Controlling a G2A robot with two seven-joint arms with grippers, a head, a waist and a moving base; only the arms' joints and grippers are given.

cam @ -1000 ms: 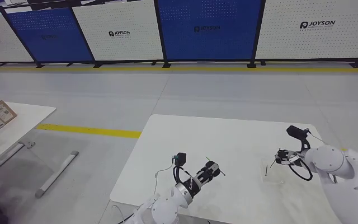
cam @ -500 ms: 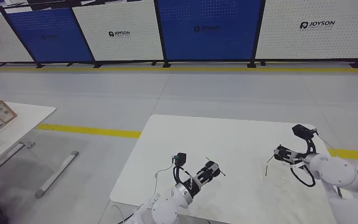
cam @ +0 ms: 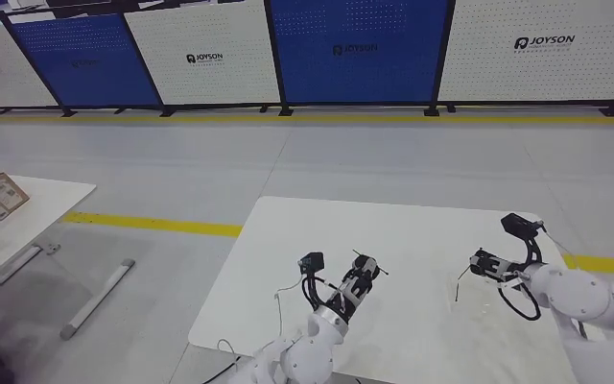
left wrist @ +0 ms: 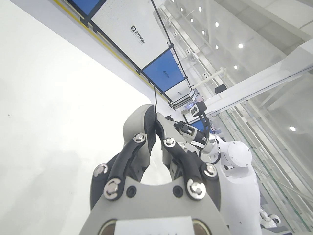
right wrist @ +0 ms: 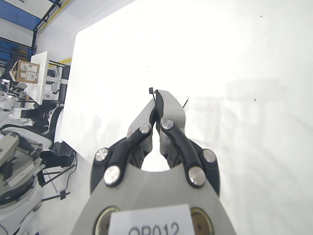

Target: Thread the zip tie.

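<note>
Both claws clenched, each on its own black zip tie, over the white table (cam: 288,240).
The left gripper (left wrist: 155,116) pinches the left zip tie (left wrist: 155,96) near the table's middle; from above, the strap runs 10 to 4 o'clock. Toward 3 o'clock, the right gripper (right wrist: 156,101) clamps the right zip tie (right wrist: 150,91), head just past its fingertips, strap running 1 to 7 o'clock.

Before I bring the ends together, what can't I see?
Left wrist view: the left end effector hides the gripped part of the black strip; its tip is too thin to read.
Right wrist view: the head slot of the zip tie is too small; the right end effector covers the strap behind.
Top view: both too thin to tell ends apart.
</note>
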